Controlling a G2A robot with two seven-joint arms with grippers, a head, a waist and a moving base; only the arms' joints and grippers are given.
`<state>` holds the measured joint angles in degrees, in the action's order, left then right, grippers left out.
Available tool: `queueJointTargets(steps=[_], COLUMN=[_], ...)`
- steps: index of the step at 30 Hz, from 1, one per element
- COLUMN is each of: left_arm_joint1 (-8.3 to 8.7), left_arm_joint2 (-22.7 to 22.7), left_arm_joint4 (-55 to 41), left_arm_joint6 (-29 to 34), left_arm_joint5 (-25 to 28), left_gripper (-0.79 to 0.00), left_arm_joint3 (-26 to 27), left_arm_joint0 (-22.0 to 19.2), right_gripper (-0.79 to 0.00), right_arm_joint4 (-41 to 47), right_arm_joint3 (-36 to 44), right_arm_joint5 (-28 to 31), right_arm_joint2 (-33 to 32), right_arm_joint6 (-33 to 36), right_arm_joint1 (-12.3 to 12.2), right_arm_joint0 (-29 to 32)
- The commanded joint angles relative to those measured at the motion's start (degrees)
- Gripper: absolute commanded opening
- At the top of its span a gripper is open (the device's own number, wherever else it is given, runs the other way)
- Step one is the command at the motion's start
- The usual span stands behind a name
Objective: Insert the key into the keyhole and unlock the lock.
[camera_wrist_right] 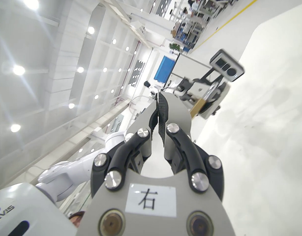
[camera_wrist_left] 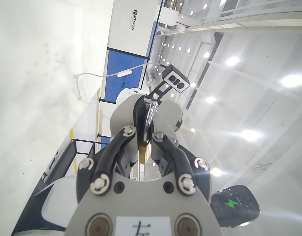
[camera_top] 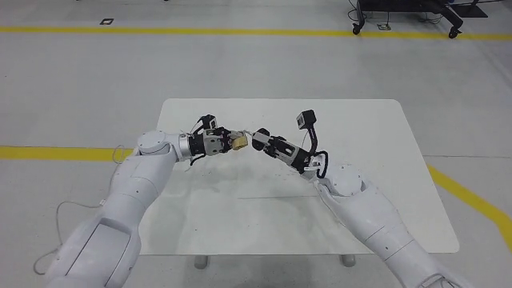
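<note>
Left claw [camera_wrist_left: 143, 104] is clamped on the brass lock [camera_wrist_left: 143, 151], whose body sticks out from between the fingers. Right claw [camera_wrist_right: 158, 98] faces it tip to tip, fingers pressed together on the key [camera_top: 250, 134], a thin pale sliver pointing at the lock from just beside it. Whether the key sits in the keyhole cannot be told. Both claws meet over the middle of the white table [camera_top: 368, 208].
</note>
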<state>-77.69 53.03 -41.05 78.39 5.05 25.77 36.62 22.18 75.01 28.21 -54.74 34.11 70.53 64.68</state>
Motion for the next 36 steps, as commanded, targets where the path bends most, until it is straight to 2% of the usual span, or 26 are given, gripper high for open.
queueJointTargets(steps=[1,5,8,13,18,28,30,33,36], left_arm_joint1=[-0.06,-0.16,-0.21,-0.35,-0.37,-0.36,-0.26,0.00,0.16], left_arm_joint2=[-0.1,-0.4,-0.6,-0.7,-0.3,-0.2,0.3,1.0,1.1], left_arm_joint4=[0.5,2.3,4.0,5.7,5.8,5.7,5.7,5.5,6.1], left_arm_joint6=[0.0,-1.2,-4.5,-10.5,-12.4,-13.6,-16.3,-17.5,-17.9], left_arm_joint5=[0.1,0.5,1.4,-2.0,-3.5,-3.3,-3.4,-4.4,-5.8], left_gripper=[-0.785,-0.785,-0.785,-0.785,-0.785,-0.785,-0.785,-0.785,-0.785], left_arm_joint3=[-0.1,-0.3,-0.5,-0.4,1.6,2.0,3.6,5.4,7.1], left_arm_joint0=[-0.1,-0.4,-0.5,-0.5,0.0,0.3,1.1,1.9,2.9], right_gripper=[-0.785,-0.785,-0.785,-0.785,-0.785,-0.785,-0.785,-0.785,-0.785], right_arm_joint4=[-0.7,-0.7,-0.2,10.6,15.2,15.2,12.5,6.8,4.3], right_arm_joint3=[-0.1,-0.1,0.1,2.1,8.6,8.6,8.5,9.9,11.3], right_arm_joint5=[0.2,0.2,-0.6,-10.1,-18.5,-18.5,-19.2,-24.6,-29.9], right_arm_joint2=[-0.1,-0.1,0.0,-3.4,-8.5,-8.5,-8.2,-5.1,-2.9], right_arm_joint6=[0.0,0.0,-0.3,1.4,2.8,2.8,-3.0,-12.0,-15.7], right_arm_joint1=[0.0,0.0,0.0,-0.3,-1.6,-1.6,-1.4,-0.7,-0.2], right_arm_joint0=[0.0,0.0,0.3,2.3,6.3,6.3,6.4,5.7,5.2])
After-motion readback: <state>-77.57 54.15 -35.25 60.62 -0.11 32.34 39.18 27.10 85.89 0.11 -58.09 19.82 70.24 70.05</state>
